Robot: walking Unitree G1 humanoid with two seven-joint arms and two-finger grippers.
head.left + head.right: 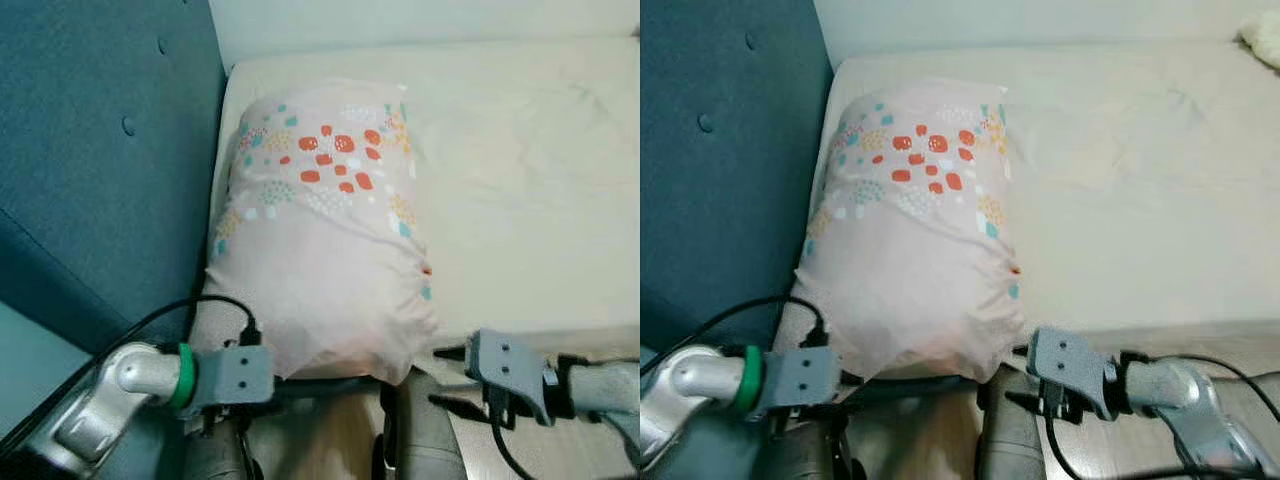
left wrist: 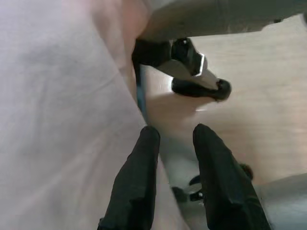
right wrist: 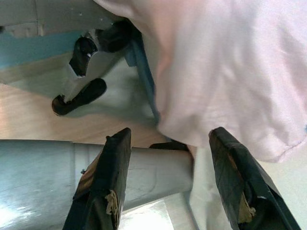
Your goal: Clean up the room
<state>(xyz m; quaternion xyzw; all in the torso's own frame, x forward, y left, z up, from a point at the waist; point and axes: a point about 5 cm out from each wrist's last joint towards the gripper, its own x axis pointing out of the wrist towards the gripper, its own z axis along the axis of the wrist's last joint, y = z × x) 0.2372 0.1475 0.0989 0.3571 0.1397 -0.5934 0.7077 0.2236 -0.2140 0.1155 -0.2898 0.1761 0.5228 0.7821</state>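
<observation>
A: What do we see on our left side?

B: We see a blue headboard (image 1: 90,150) with buttons in it. Right beside it is a pink pillow (image 1: 320,230) with orange and teal dots. The pillow lies at the left end of the bed (image 1: 520,180), and its near end hangs over the bed's edge.

A: Where is our left pincer (image 2: 172,139)?

B: It is low down, under the near end of the pillow. One black finger touches the pink cloth. The two fingers are a little apart, and nothing is between them.

A: And what is to the right of the pillow?

B: The cream sheet of the bed, with soft wrinkles in it.

A: And our right pincer (image 3: 170,143)?

B: It is low on the right, near the pillow's hanging corner. Its fingers are wide apart and hold nothing. We see the wood floor (image 3: 29,120) below them.
</observation>
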